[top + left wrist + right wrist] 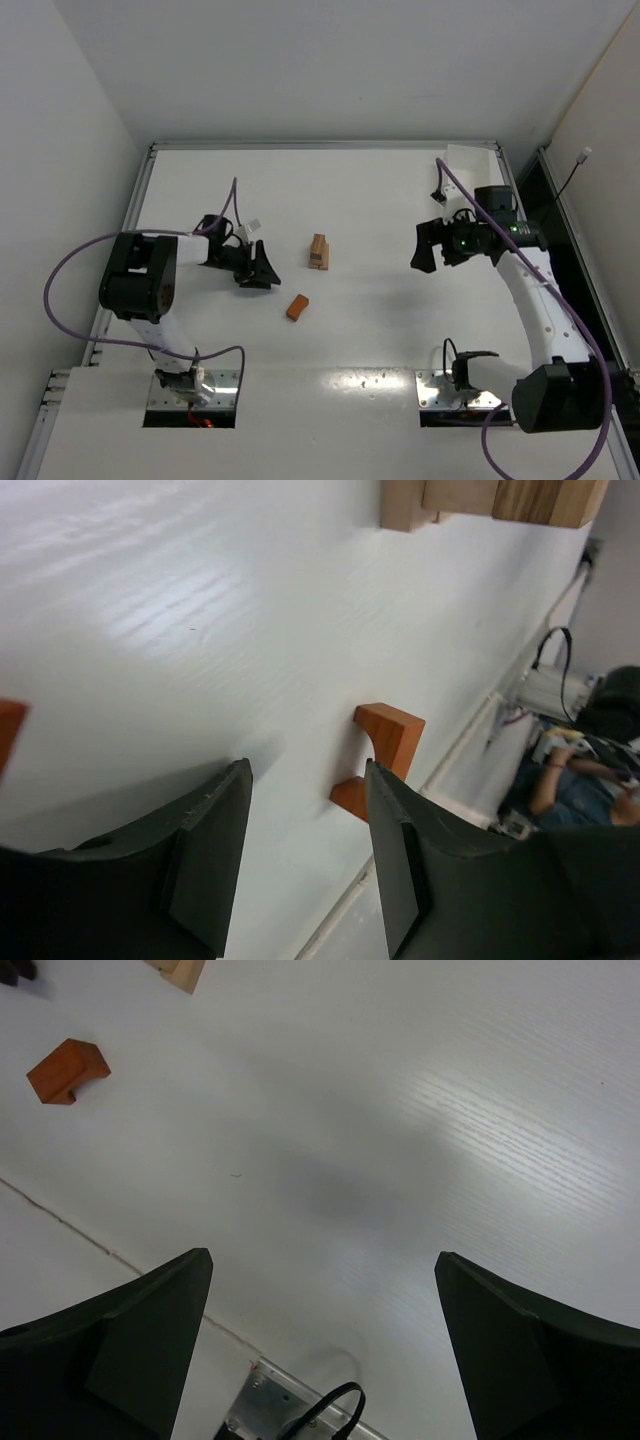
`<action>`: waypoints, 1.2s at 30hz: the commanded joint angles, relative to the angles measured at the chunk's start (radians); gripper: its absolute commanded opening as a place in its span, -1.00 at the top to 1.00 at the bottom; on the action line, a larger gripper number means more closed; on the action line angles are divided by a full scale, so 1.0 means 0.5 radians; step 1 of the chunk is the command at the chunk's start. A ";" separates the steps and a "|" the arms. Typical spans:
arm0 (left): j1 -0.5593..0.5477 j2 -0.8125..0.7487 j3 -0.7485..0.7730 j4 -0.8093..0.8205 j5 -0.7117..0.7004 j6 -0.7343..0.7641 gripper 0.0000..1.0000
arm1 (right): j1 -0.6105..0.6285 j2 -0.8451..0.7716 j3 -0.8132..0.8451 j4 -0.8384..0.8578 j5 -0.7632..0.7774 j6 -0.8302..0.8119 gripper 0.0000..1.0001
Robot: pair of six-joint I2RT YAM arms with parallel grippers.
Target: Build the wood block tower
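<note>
The left arm reaches across the left half of the white table point(360, 190), a purple cable point(60, 280) looping off its base. The left gripper point(255, 270) sits low over the tabletop with its dark jaws released. In the left wrist view point(308, 775) they stand parted with table and one end of the arch block showing between them.

Just beyond the gripper's fingertips, towards the near edge, lies the reddish-orange wooden arch block point(297, 307). It rests loose on the table, apart from the gripper, and its notch shows in the left wrist view point(385, 750).

Near the middle of the table, a little farther from the arms than the arch, stands the tower point(319, 251), a short narrow stack of pale tan wooden blocks. It is cut off by the upper edge of the left wrist view point(490, 498).

On the right half of the table, the right gripper point(425, 247) hangs above bare table with its jaws spread wide, grasping nothing point(322, 1260). The arch point(66, 1070) and a corner of the tower point(180, 970) sit well off to one side. A white rectangular box point(470, 160) stands at the far right corner.
</note>
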 commanded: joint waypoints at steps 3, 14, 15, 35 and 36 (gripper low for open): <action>0.039 -0.333 0.058 -0.030 -0.294 0.085 0.09 | 0.270 -0.039 0.166 0.015 0.114 -0.101 -0.78; 0.156 -0.699 0.597 -0.627 -0.298 0.256 0.06 | 1.141 0.102 0.240 0.006 -0.018 -1.602 -0.73; 0.177 -0.699 0.713 -0.756 -0.243 0.290 -0.09 | 1.172 0.154 0.240 0.006 -0.036 -1.744 -0.73; 0.846 -0.742 0.994 -1.321 0.107 0.701 -0.66 | 1.411 1.397 1.178 -0.868 -0.626 -3.807 -0.34; 0.867 -0.742 0.994 -1.321 0.107 0.701 -0.66 | 1.430 1.424 1.206 -0.923 -0.626 -3.838 -0.30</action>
